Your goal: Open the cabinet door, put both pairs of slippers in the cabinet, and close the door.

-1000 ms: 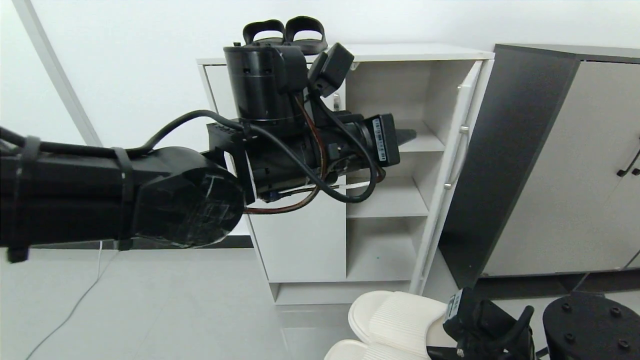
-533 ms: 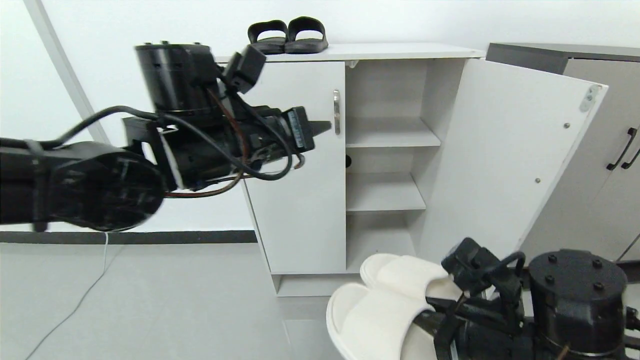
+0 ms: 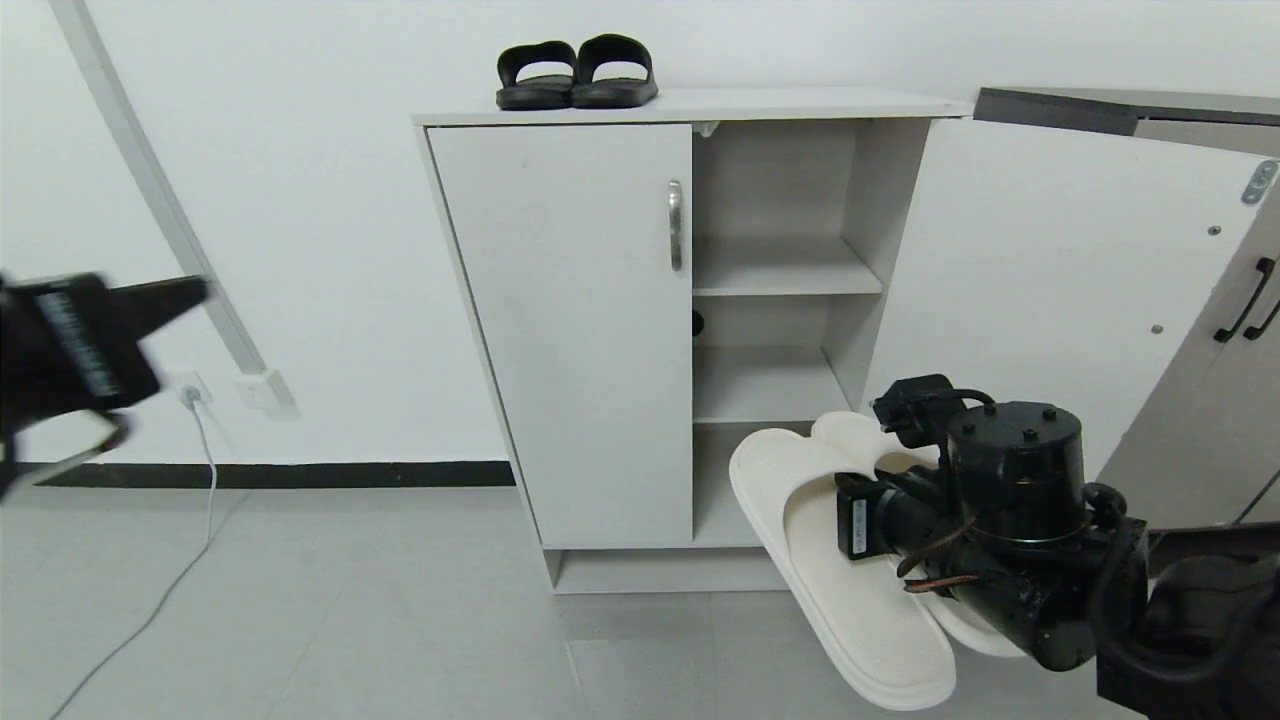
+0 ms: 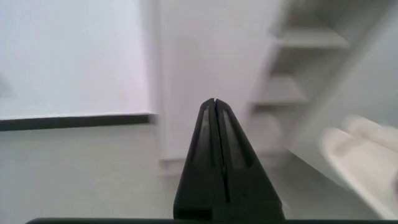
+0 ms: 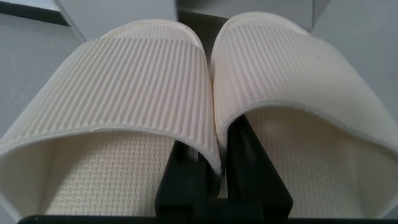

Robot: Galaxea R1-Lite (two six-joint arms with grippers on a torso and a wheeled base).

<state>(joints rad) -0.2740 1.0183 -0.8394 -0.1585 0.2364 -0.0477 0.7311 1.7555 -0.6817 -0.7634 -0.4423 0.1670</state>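
The white cabinet (image 3: 570, 330) has its left door shut and its right door (image 3: 1050, 290) swung wide, baring three shelves (image 3: 775, 385). A black pair of slippers (image 3: 575, 72) sits on the cabinet top. My right gripper (image 3: 858, 515) is shut on the white pair of slippers (image 3: 850, 580), held low in front of the open side. In the right wrist view the gripper (image 5: 217, 177) pinches the inner walls of both white slippers (image 5: 137, 99). My left gripper (image 3: 170, 292) is far left by the wall, shut and empty; its closed tips (image 4: 215, 106) point toward the cabinet (image 4: 205, 56).
A tall grey cabinet (image 3: 1230, 330) stands behind the open door on the right. A wall socket (image 3: 190, 393) with a cable trailing over the grey floor is at the left. A slanted grey strip (image 3: 150, 170) runs up the wall.
My left arm has swung away from the cabinet front to the far left. The right door has opened much wider. My right gripper has risen with the white slippers toward the open side.
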